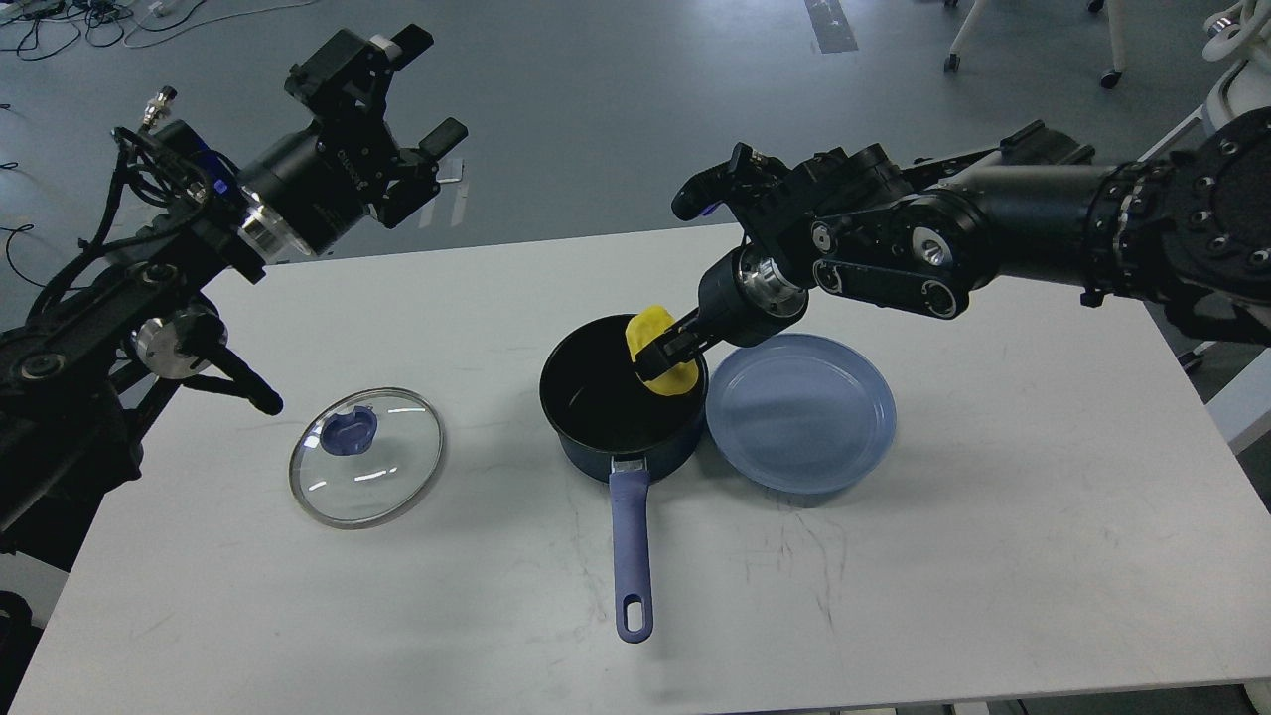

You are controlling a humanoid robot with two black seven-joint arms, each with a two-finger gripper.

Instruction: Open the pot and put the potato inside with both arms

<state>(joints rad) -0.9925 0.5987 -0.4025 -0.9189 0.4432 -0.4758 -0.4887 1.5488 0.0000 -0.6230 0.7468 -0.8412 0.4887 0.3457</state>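
Note:
A dark blue pot (588, 459) with a long blue handle (631, 556) stands open in the middle of the white table. Its glass lid (366, 467) with a blue knob lies flat on the table to the left. My right gripper (663, 355) is shut on a yellow potato (657, 323) and holds it over the pot's right rim, partly inside the pot's mouth. My left gripper (427, 87) is open and empty, raised high above the table's far left edge, well apart from the lid.
An empty blue plate (800, 411) sits right beside the pot on its right, under my right wrist. The table's front edge runs just below the handle's end. Chair legs and cables lie on the floor behind.

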